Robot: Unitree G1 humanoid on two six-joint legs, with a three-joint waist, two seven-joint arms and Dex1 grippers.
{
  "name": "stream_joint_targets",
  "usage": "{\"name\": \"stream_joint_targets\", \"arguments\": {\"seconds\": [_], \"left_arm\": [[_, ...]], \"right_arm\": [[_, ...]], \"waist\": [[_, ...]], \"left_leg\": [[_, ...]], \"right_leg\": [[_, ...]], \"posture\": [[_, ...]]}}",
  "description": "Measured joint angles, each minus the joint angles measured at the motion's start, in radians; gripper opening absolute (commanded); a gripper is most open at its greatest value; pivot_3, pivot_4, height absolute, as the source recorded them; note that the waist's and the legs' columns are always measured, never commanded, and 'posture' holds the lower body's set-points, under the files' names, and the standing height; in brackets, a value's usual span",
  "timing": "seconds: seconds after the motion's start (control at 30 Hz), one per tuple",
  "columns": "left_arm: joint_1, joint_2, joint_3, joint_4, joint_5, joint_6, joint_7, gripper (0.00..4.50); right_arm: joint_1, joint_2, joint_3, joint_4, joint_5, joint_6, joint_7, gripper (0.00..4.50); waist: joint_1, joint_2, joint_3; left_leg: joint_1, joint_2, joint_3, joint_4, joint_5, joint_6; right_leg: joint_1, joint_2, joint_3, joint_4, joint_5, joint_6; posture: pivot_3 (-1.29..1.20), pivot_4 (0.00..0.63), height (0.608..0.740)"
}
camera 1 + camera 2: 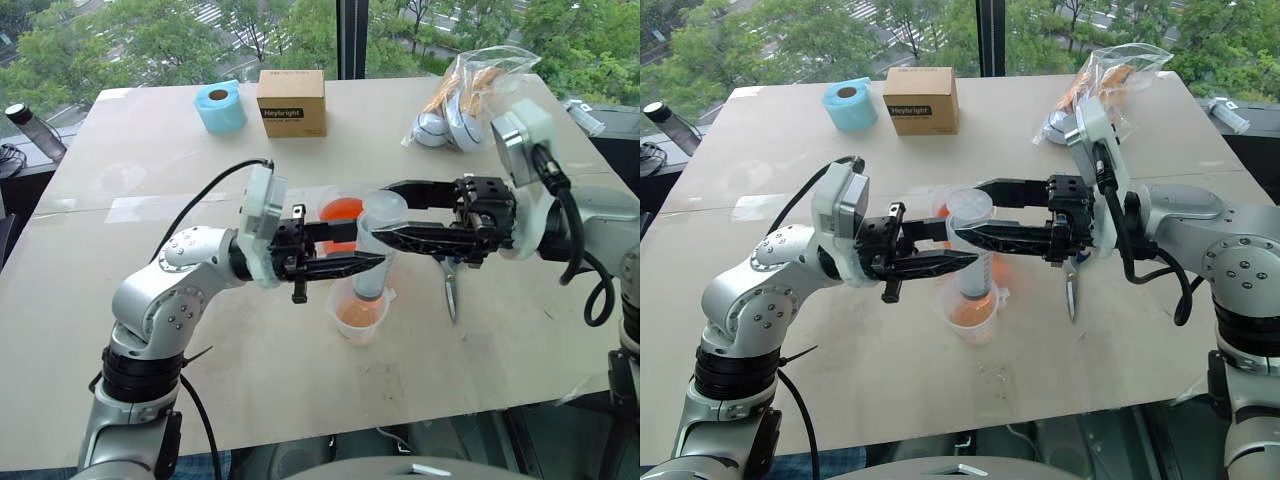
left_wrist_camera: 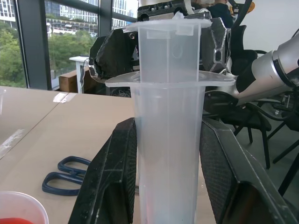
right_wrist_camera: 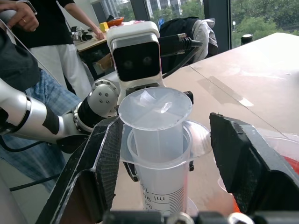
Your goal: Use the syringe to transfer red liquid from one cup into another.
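- syringe point(image 1: 378, 250) upright over the shorter cup point(image 1: 359, 316), barrel clamped in left gripper point(image 1: 372, 262)
- right gripper point(image 1: 383, 213) at the plunger top w/ fingers spread, not touching
- left wrist cam: blue scissors point(image 2: 63, 175) on table

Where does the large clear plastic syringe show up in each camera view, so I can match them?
Left eye view: the large clear plastic syringe stands upright at centre, between both grippers, its lower end in a clear cup.
Right eye view: centre.
Left wrist view: centre, between black fingers.
Right wrist view: lower centre.
Shared landmark: blue-handled scissors on the table.
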Motion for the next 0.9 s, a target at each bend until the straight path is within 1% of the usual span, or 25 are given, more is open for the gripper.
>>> {"name": "stream_joint_targets", "arguments": {"seconds": [0.33, 0.8, 0.83, 0.87, 0.9], "left_arm": [[0.000, 0.000, 0.000, 0.000, 0.000, -0.010, 0.000, 1.36], [0.000, 0.000, 0.000, 0.000, 0.000, -0.014, -0.002, 1.36], [0.000, 0.000, 0.000, 0.000, 0.000, -0.014, -0.002, 1.36], [0.000, 0.000, 0.000, 0.000, 0.000, -0.014, -0.002, 1.36], [0.000, 0.000, 0.000, 0.000, 0.001, -0.015, -0.002, 1.36]], "right_arm": [[-0.003, 0.012, -0.007, 0.000, 0.036, -0.013, 0.000, 3.11], [-0.003, 0.027, -0.007, -0.002, -0.008, -0.056, 0.014, 3.11], [-0.003, 0.027, -0.007, -0.002, -0.008, -0.056, 0.015, 2.59], [-0.003, 0.027, -0.007, -0.002, -0.008, -0.054, 0.017, 2.24], [-0.003, 0.026, -0.007, -0.002, -0.007, -0.054, 0.019, 1.75]], "waist": [[0.000, 0.000, 0.000], [0.000, 0.000, 0.000], [0.000, 0.000, 0.000], [0.000, 0.000, 0.000], [0.000, 0.000, 0.000]], "left_leg": [[0.000, 0.000, 0.000, 0.000, 0.000, 0.000], [0.000, 0.000, 0.000, 0.000, 0.000, 0.000], [0.000, 0.000, 0.000, 0.000, 0.000, 0.000], [0.000, 0.000, 0.000, 0.000, 0.000, 0.000], [0.000, 0.000, 0.000, 0.000, 0.000, 0.000]], "right_leg": [[0.000, 0.000, 0.000, 0.000, 0.000, 0.000], [0.000, 0.000, 0.000, 0.000, 0.000, 0.000], [0.000, 0.000, 0.000, 0.000, 0.000, 0.000], [0.000, 0.000, 0.000, 0.000, 0.000, 0.000], [0.000, 0.000, 0.000, 0.000, 0.000, 0.000]], "posture": [[0.00, 0.150, 0.740], [0.00, 0.150, 0.740], [0.00, 0.150, 0.740], [0.00, 0.150, 0.740], [0.00, 0.150, 0.740]]}}
